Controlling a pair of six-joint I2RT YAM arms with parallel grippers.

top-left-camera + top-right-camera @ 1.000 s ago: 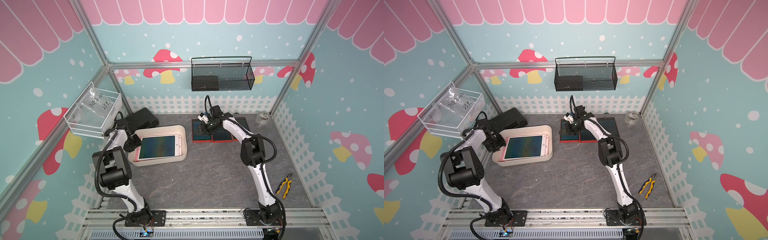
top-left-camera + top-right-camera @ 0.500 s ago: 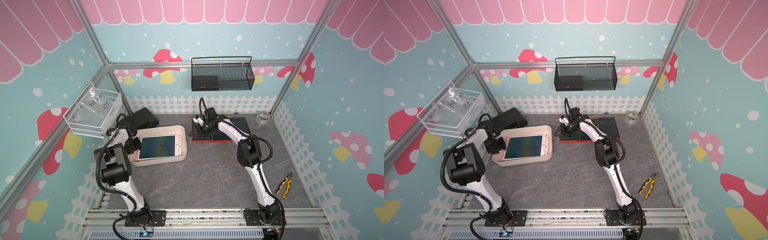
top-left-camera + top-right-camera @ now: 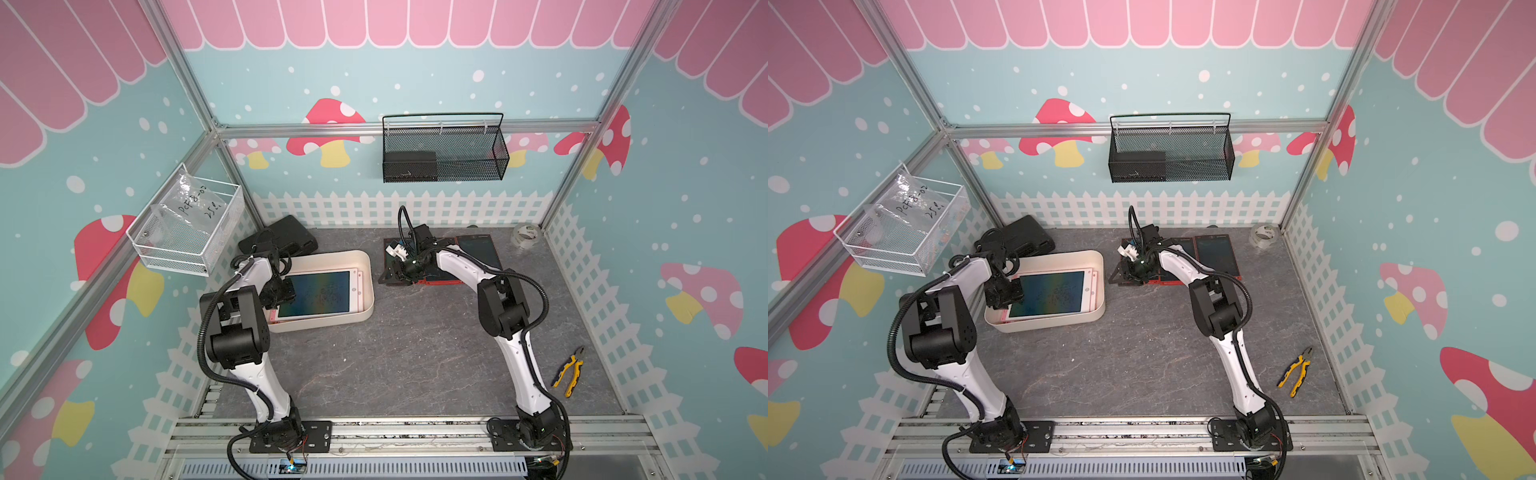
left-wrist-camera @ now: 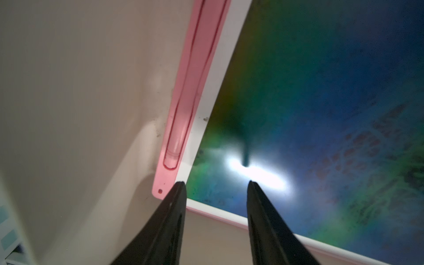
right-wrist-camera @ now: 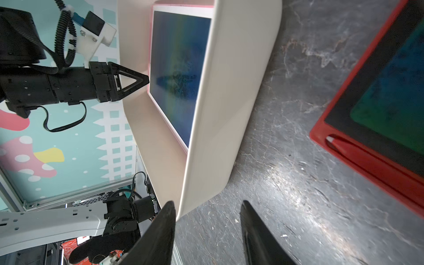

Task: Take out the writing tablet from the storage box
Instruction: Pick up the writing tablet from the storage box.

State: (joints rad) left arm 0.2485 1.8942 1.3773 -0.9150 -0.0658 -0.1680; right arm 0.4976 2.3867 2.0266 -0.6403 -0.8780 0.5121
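1. Since a second earlier, the right gripper (image 5: 207,203) had drawn off the red-framed tablets (image 3: 478,251) toward the storage box (image 3: 324,323). The left gripper (image 4: 215,182) had edged a little further over the end of the writing tablet (image 3: 320,293).
2. Nearest the arm bases, yellow-handled pliers (image 3: 570,371) lay on the grey floor (image 3: 395,353), well apart from the right gripper and off to its outer side.
3. The left gripper's fingers stood spread and pinched nothing. One tip sat by the pink grooved strip (image 4: 183,91) at the tablet's corner, and the other sat over the screen. Whether either tip touched the tablet could not be told.
4. The writing tablet lay inside the storage box, screen up, directly under the left gripper. A second pink edge showed just below it.
5. The right gripper was also spread and empty, with bare floor between its fingers. The box's corner was just beside one finger, and the red-framed tablets were on the other side.
6. Beyond the left gripper, a black case (image 3: 286,237) sat just behind the box. Far beyond the right gripper, a tape roll (image 3: 525,237) sat in the corner.
7. Farthest off, a white wire basket (image 3: 187,232) and a black mesh basket (image 3: 442,153) hung on the walls, well above both grippers.
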